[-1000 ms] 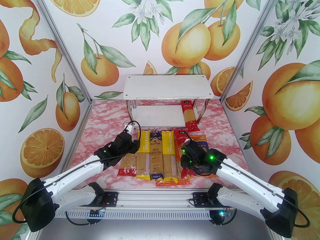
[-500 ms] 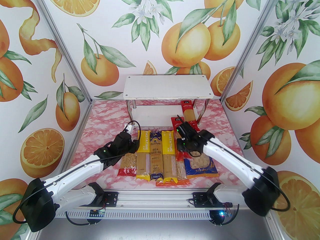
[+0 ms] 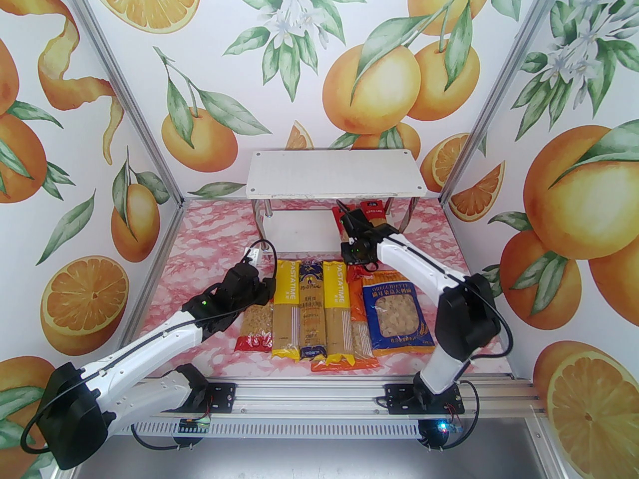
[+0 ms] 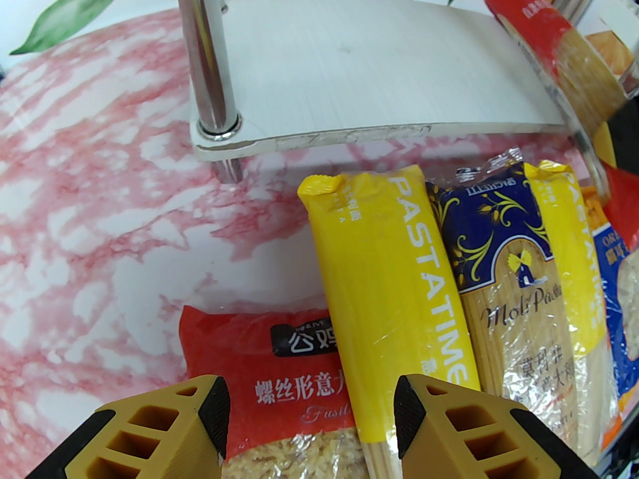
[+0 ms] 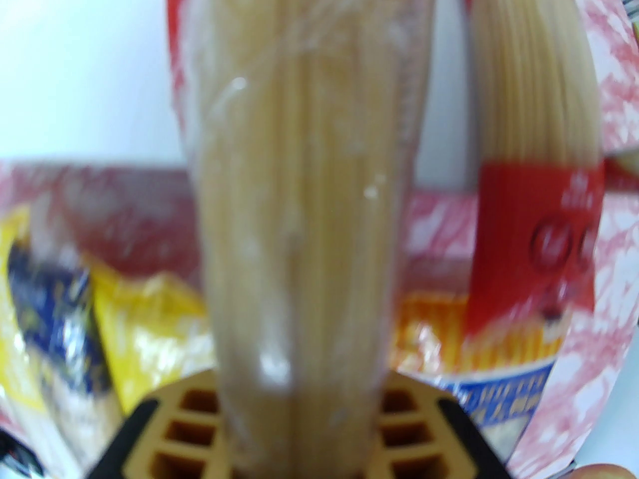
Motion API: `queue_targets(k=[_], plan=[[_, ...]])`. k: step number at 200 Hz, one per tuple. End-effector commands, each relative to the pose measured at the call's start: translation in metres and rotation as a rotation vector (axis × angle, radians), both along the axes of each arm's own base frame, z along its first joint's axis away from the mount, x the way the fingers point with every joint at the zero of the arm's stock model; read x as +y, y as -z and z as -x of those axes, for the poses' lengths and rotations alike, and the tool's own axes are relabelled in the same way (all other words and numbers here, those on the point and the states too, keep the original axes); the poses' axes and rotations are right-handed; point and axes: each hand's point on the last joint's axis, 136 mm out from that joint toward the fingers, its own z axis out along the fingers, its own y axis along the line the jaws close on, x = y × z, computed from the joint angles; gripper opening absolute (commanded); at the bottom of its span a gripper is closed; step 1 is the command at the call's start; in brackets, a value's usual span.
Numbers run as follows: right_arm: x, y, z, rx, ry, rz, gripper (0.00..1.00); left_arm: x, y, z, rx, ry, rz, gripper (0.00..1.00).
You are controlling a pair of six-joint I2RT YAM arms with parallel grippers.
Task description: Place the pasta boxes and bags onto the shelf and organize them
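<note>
Pink marbled tabletop [image 3: 209,247], orange-print walls [image 3: 75,118] on three sides, and the shelf [image 3: 334,175] at the back. That is what I have on screen.

My right pincer [image 3: 348,223] is stretched out to the front of the shelf's lower board [image 4: 374,68], under the upper one. It is clamped on a red spaghetti pack [image 5: 299,192]. On the right wrist camera the pack runs straight out from between the two fingers, blurred but plainly pinched. Whether its far end touches the board, I cannot tell. Just to the right of that pincer a second red spaghetti pack [image 5: 536,167] lies lengthwise on the lower board, its near end reaching past the front edge.

My left pincer [image 4: 309,407] hangs low over the left end of the row of packs on the table, jaws about half apart and gripping nothing. Below the gap I see the red fusilli bag [image 4: 249,367] and a yellow spaghetti pack [image 4: 394,277] that overlaps the bag's right side. To this pincer's right, side by side, come a dark blue spaghetti pack [image 4: 499,267], a second yellow pack [image 4: 574,267], an orange bag [image 3: 362,332] and a blue bag [image 3: 397,312]. All lie flat, with their long sides pointing towards the shelf. Ahead of the left pincer and a little to its left stands a chrome leg [image 4: 209,58] of the shelf.
</note>
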Motion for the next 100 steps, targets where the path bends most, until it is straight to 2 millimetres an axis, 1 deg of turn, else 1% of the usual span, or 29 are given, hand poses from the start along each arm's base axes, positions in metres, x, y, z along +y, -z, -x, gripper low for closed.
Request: queue_targets(k=[1,36,68,100], plan=[[-0.001,-0.040,-0.046,-0.191,0.037,-0.008,0.00,0.004,-0.010,-0.002,-0.023,-0.005,-0.004,0.59],[-0.005,-0.032,-0.063,-0.201,0.068,-0.016,0.00,0.006,-0.011,-0.001,-0.019,-0.009,-0.008,0.60],[-0.008,-0.024,-0.074,-0.205,0.097,-0.017,0.00,0.006,-0.011,-0.002,-0.016,-0.012,-0.009,0.60],[-0.014,-0.022,-0.085,-0.231,0.134,-0.005,0.00,0.006,-0.010,-0.002,-0.011,-0.011,-0.012,0.60]])
